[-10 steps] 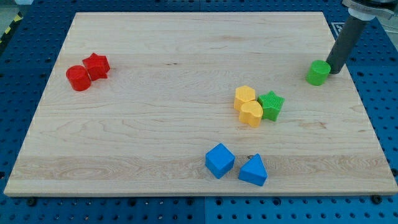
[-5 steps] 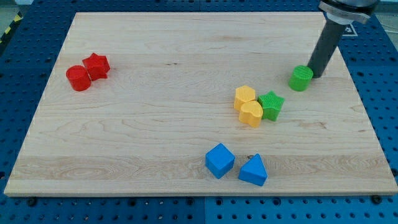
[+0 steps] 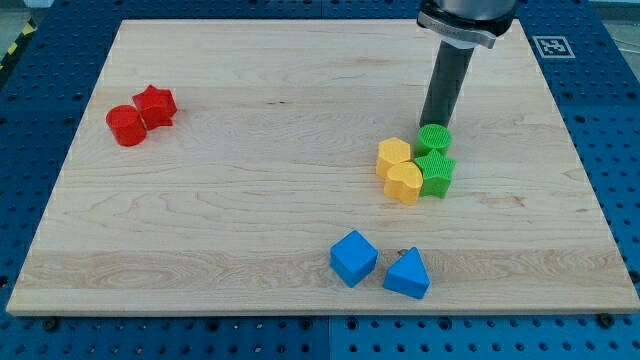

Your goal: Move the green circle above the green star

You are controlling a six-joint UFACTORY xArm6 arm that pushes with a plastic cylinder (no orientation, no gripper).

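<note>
The green circle (image 3: 434, 138) sits just above the green star (image 3: 436, 172) and touches it, right of the view's middle. My tip (image 3: 431, 124) stands at the circle's upper edge, against it. The rod rises from there to the view's top.
Two yellow blocks (image 3: 394, 156) (image 3: 404, 183) lie against the star's left side. A blue cube (image 3: 352, 257) and a blue triangle (image 3: 407, 274) lie near the view's bottom. A red circle (image 3: 126, 125) and a red star (image 3: 155, 105) sit at the left of the wooden board (image 3: 250, 200).
My tip has moved left and down across the board, pushing the green circle from near the right edge until it rests against the green star's top.
</note>
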